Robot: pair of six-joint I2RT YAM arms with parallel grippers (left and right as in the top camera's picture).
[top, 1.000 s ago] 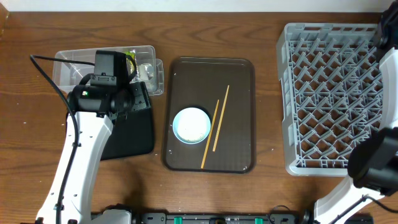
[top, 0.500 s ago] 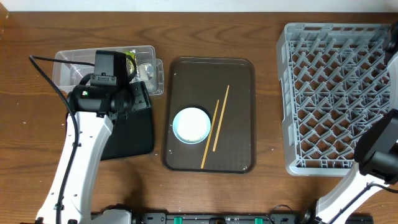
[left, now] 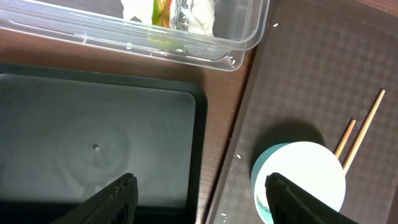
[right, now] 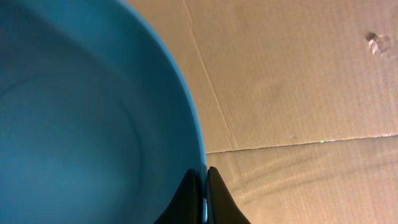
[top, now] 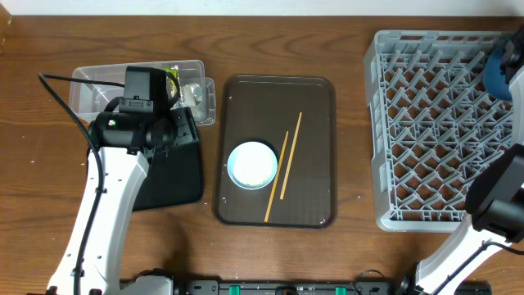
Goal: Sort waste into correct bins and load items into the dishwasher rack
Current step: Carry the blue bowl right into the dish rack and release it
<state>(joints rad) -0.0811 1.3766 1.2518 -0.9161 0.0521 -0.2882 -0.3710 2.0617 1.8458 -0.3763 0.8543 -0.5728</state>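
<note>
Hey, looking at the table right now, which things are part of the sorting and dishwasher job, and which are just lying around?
Part of the job:
blue bowl
white-and-blue bowl
chopsticks
dishwasher rack
clear tub
paper scraps
wrapper
black tray

Just lying about:
brown serving tray
wooden table
</note>
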